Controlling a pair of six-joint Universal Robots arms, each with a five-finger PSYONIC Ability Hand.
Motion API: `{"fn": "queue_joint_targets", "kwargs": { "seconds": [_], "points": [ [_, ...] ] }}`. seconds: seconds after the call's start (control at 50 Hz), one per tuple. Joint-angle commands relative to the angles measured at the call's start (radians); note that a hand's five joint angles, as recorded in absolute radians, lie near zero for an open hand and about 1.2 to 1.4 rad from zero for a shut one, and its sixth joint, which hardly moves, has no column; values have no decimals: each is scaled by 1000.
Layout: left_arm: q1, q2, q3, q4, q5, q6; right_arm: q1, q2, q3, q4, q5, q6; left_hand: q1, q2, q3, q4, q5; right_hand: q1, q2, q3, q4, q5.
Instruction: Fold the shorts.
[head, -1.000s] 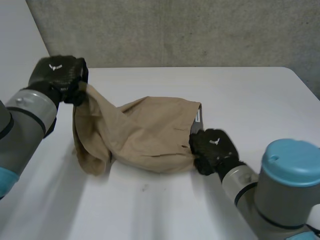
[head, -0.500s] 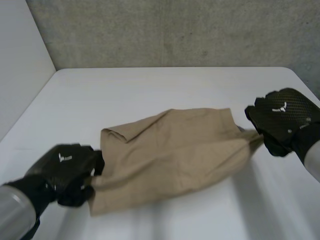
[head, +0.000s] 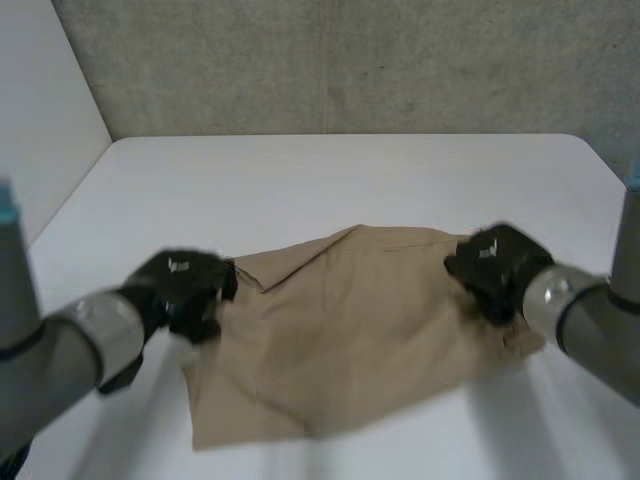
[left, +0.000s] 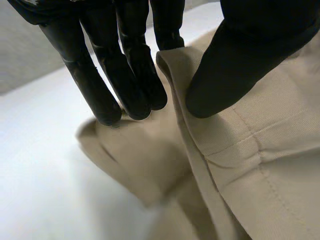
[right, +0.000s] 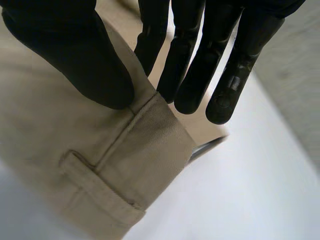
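- Since half a second ago both hands have come down and drawn closer. The right hand (head: 495, 268) has dropped from up and off to the side to the cloth's level, and the shorts (head: 350, 330) now lie spread and slack on the table (head: 330, 180) instead of being pulled taut between the hands.
- The left hand (head: 185, 290) grasps the cloth's edge on its own side. In the left wrist view its thumb (left: 235, 65) presses on top of a hemmed edge, its fingers (left: 130, 75) go down behind that edge, and the cloth is pinched between them.
- The right hand holds the opposite end. In the right wrist view its thumb (right: 75, 55) sits on the waistband (right: 150, 150) just beside a belt loop (right: 100, 192), its fingers (right: 185, 60) reach past the band's edge, and the band is nipped between them.
- The shorts stretch from one hand to the other, with most of the cloth lying nearer the robot than either hand. A small flap is turned over just beside the left hand.
- Progress, as a judgement: the garment looks laid out and roughly flat, perhaps already doubled leg on leg, though the layers are hard to count.
- Neither hand has let go, the outline is skewed and wrinkled, and no neat final fold is visible, so at least one more fold and some squaring up seem to remain.
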Motion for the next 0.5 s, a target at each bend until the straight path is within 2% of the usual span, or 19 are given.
{"fn": "queue_joint_targets", "kwargs": {
  "seconds": [0.02,0.12,0.16,0.22,0.3,0.42,0.5],
  "points": [
    [-17,-191,589,30,-258,-2,18,63,-358,-176,81,94,263,198,204,201,252,421,216,216,204,232],
    [-16,-184,892,128,-295,-16,22,20,-507,-380,100,168,263,198,204,201,252,421,216,216,204,232],
    [-19,-173,940,201,-298,-23,22,-32,-515,-482,106,189,263,198,204,201,252,421,216,216,204,232],
    [-23,-141,936,258,-300,-25,22,-72,-515,-535,106,203,263,198,204,201,252,421,216,216,204,232],
    [-37,-67,859,274,-297,-26,24,-71,-495,-511,104,203,263,198,204,201,252,421,216,216,204,232],
    [-60,-30,575,286,-294,-33,21,-58,-400,-483,95,201,263,198,204,201,252,421,216,216,204,232],
    [-66,-10,390,284,-292,-79,22,-23,-322,-478,92,197,263,198,204,201,252,421,216,216,204,232]
  ]
}}
